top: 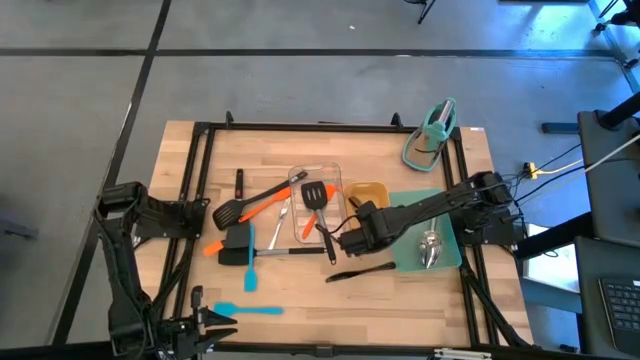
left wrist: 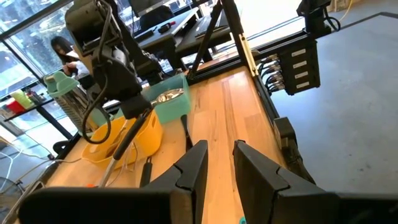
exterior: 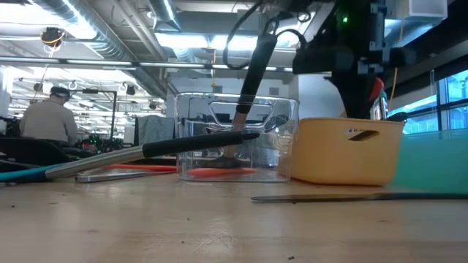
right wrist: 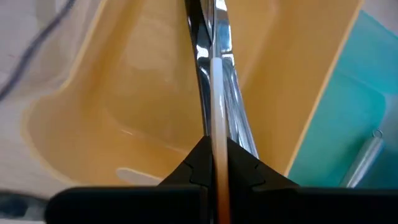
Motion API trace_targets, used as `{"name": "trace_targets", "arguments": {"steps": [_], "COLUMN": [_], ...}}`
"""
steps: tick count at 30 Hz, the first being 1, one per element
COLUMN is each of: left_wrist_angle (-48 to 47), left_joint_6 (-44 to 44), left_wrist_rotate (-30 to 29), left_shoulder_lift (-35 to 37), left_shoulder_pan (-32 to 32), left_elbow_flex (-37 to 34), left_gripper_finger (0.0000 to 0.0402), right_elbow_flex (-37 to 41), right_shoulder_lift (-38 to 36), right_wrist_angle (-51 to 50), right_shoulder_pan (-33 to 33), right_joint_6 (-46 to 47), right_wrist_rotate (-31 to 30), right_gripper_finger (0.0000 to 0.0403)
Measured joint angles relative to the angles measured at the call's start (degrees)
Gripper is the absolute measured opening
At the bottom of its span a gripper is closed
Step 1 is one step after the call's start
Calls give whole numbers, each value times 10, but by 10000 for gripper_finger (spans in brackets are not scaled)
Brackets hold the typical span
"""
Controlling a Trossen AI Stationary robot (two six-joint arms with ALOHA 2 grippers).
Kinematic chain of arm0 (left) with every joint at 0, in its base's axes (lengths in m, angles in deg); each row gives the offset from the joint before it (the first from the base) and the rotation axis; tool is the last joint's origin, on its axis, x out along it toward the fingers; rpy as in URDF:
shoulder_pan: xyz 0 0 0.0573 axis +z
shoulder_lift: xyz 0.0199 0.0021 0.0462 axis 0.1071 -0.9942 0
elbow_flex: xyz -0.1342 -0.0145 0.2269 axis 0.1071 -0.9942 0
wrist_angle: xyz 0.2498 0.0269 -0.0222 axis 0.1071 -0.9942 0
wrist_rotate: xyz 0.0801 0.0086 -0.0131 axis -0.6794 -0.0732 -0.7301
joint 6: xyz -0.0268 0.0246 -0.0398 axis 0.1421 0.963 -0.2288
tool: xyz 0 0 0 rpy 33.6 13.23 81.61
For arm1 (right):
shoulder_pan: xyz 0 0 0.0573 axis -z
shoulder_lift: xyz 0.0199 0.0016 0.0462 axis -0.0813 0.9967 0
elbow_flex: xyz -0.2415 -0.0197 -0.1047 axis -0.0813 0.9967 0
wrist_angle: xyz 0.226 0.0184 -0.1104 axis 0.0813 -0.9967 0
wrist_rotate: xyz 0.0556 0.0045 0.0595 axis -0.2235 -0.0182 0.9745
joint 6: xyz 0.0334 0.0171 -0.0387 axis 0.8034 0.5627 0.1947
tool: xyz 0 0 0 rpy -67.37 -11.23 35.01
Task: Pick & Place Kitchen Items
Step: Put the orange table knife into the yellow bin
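While a person (exterior: 51, 117) sits beyond the wooden table (top: 400, 300), the right pincer (top: 345, 240) pinches a thin utensil.

You see a grey floor (top: 300, 80) crossed by dark lines, ceiling light strips (exterior: 175, 36), windows (exterior: 450, 91), and a seated person (exterior: 51, 117) beyond the counter (top: 300, 295).

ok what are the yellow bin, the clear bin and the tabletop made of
Yellow bin: looks like opaque moulded plastic, with a smooth, slightly satin wall and rounded rim.
Clear bin: probably hard clear plastic; the room shows through it and its edges catch glints. Glass can't be ruled out.
Tabletop: light wood, apparently jointed strips with visible grain and a matte finish.
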Motion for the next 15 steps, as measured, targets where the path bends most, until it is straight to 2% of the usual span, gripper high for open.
{"name": "trace_targets", "arguments": {"steps": [6,12,15], "left_wrist_angle": [0,-7,-13], "left_joint_6": [-4,-9,-16], "left_wrist_rotate": [0,0,0], "left_shoulder_lift": [0,0,0], "left_shoulder_pan": [0,0,0], "left_elbow_flex": [0,0,0], "left_gripper_finger": [72,72,72], "right_elbow_flex": [29,31,31], "right_shoulder_lift": [-1,-1,-1], "right_wrist_angle": [26,29,31], "right_shoulder_pan": [12,12,12], "right_joint_6": [-9,-16,-18], "right_wrist_rotate": [25,26,28], "right_gripper_finger": [16,16,32]}}
